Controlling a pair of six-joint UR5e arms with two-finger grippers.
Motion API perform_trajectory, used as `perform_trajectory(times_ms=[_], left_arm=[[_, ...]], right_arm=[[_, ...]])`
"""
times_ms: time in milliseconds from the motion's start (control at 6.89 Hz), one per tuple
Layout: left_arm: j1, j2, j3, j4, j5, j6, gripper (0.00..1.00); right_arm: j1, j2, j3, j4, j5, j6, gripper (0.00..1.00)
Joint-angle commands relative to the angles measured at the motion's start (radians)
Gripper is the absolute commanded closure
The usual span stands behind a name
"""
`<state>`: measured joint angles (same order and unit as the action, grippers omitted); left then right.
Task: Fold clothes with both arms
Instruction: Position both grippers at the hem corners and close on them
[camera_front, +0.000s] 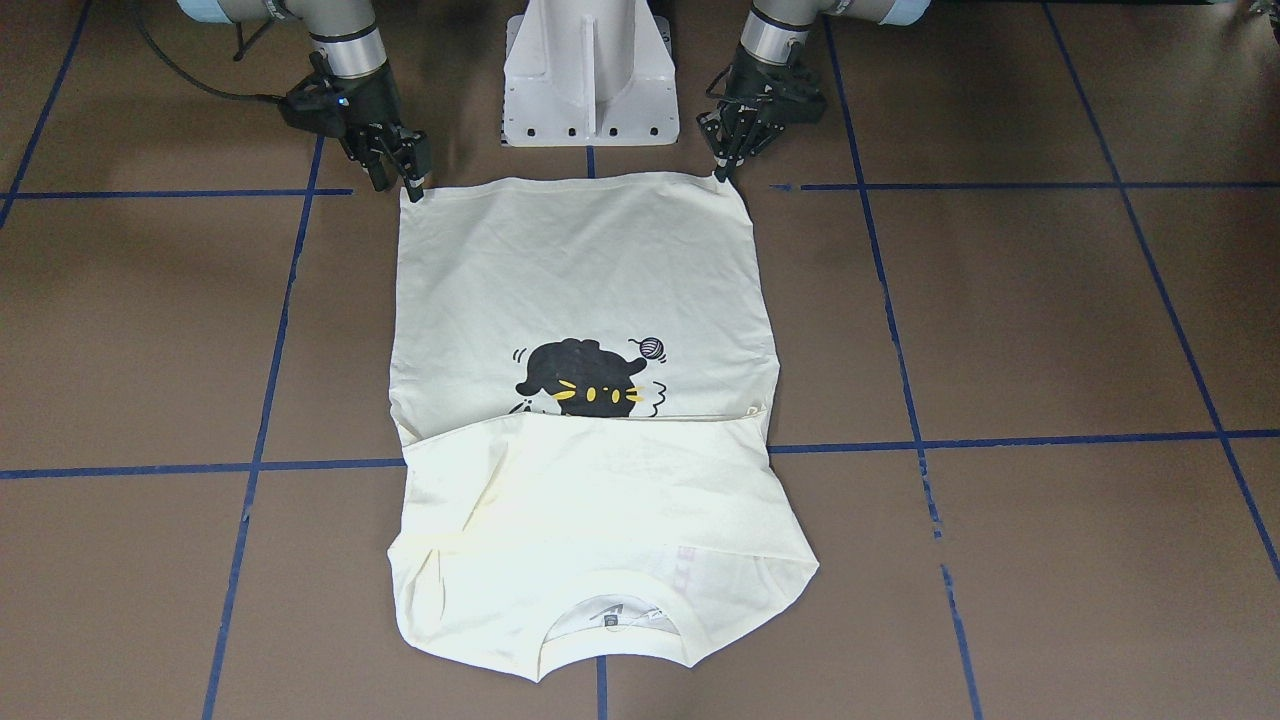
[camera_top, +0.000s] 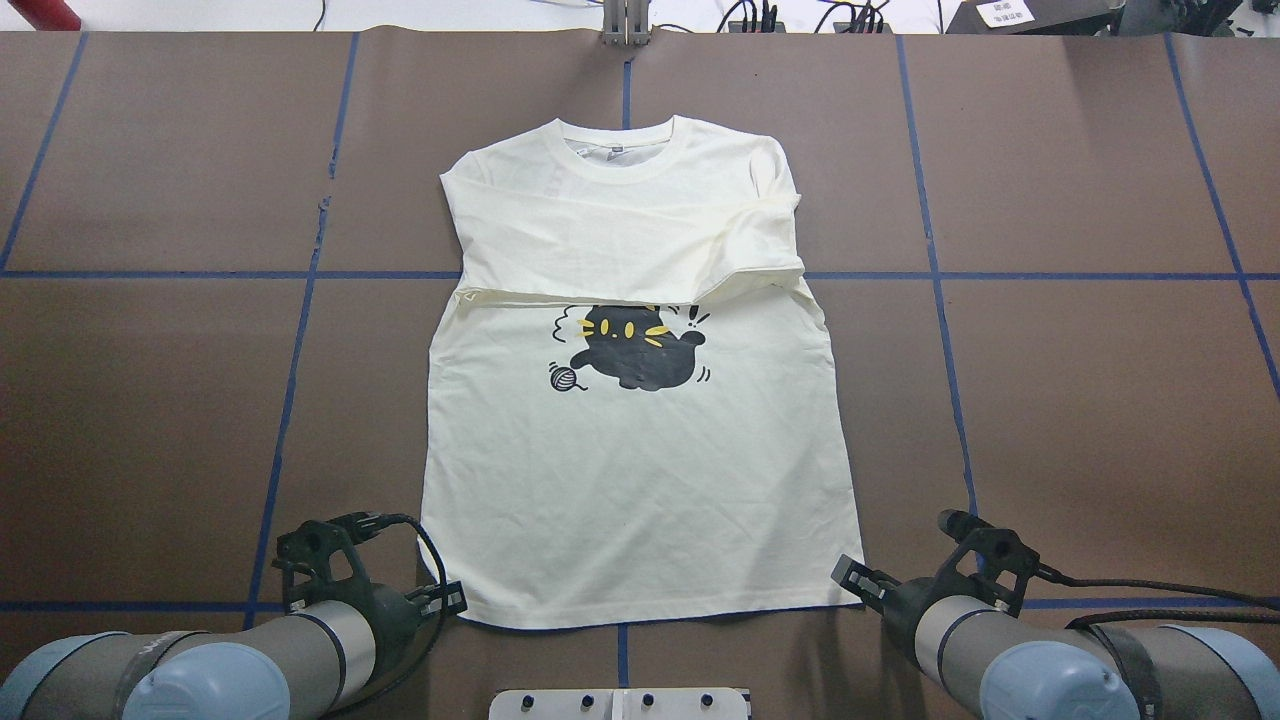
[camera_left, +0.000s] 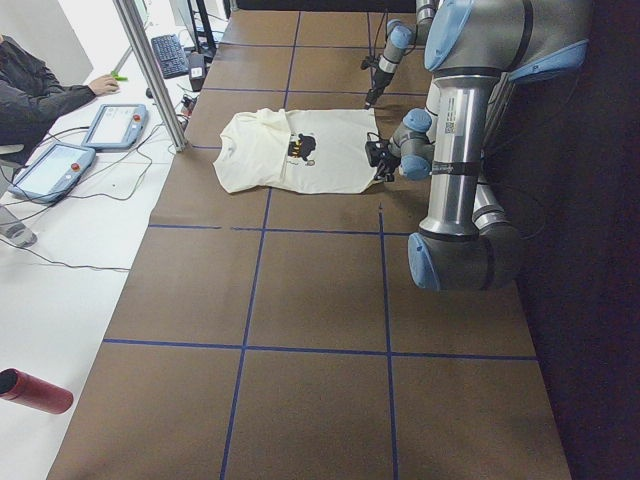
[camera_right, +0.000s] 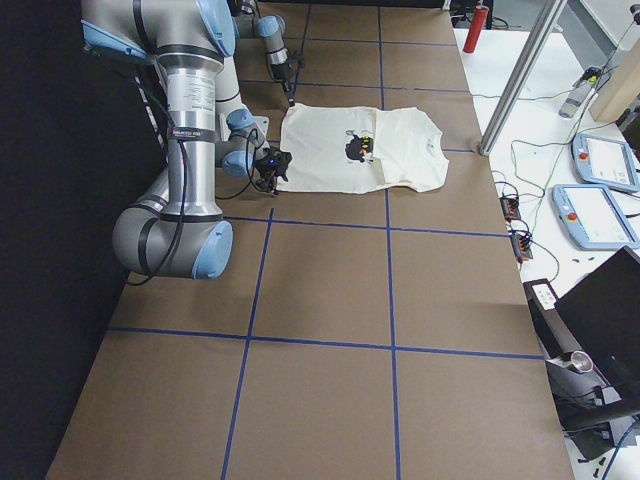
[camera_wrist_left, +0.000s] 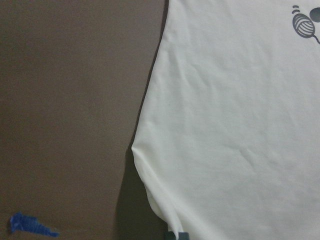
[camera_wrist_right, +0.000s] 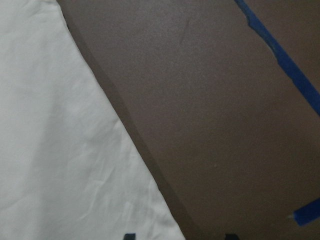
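The cream-white T-shirt (camera_top: 640, 480) lies flat, cat print (camera_top: 635, 345) up, collar far from the robot. Its sleeves are folded across the chest (camera_top: 620, 235). In the front-facing view my left gripper (camera_front: 721, 174) tapers to a point on one hem corner. The left wrist view shows the left gripper (camera_wrist_left: 177, 236) shut on that corner of the T-shirt (camera_wrist_left: 225, 125), which is slightly raised. My right gripper (camera_front: 408, 186) is at the other hem corner. In the right wrist view the right gripper (camera_wrist_right: 180, 236) is open, its two tips apart with the corner of the T-shirt (camera_wrist_right: 75, 165) between them.
The brown table (camera_top: 1050, 400) carries blue tape lines (camera_top: 1100, 275). The white pedestal base (camera_front: 590, 75) stands between the arms. A metal post (camera_left: 150, 70), two tablets (camera_left: 85, 140) and a seated person's arm (camera_left: 40, 95) are beyond the far edge. A red bottle (camera_left: 35, 390) lies off the mat.
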<state>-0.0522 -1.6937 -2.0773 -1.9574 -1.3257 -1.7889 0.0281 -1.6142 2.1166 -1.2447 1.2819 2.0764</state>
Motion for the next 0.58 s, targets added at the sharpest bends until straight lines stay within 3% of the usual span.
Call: perform_trajectory(times_ms=[0, 435], left_arm=[[0.0, -0.001, -0.004, 0.0, 0.003, 0.0, 1.0], [0.0, -0.001, -0.009, 0.0, 0.003, 0.0, 1.0]], right_arm=[[-0.017, 0.011, -0.003, -0.004, -0.022, 0.014, 0.46], [-0.019, 0.023, -0.018, -0.004, -0.026, 0.014, 0.49]])
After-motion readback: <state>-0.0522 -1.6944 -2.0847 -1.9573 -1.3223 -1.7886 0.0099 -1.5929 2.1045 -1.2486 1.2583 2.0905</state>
